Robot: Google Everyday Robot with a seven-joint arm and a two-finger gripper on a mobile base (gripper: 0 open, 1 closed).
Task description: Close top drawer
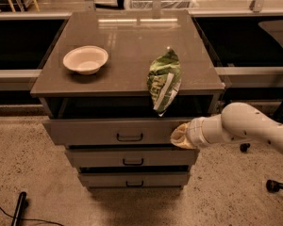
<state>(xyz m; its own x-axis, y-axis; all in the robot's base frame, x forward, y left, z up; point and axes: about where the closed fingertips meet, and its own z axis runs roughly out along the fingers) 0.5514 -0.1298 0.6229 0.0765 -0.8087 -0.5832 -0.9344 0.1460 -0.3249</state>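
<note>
Camera view shows the top drawer (92, 131) standing out from under the cabinet top (132, 34), its inside too dark to read. The gripper (179, 136) rests against the right end of the drawer's front; whether it is spread or closed cannot be told. A white bowl (85, 59) and a green bag (164, 79) sit on the cabinet top, the bag overhanging the drawer.

Single high, near view down onto cabinet (132, 46) front, tool (179, 136) at right end of top drawer (85, 131)
</note>
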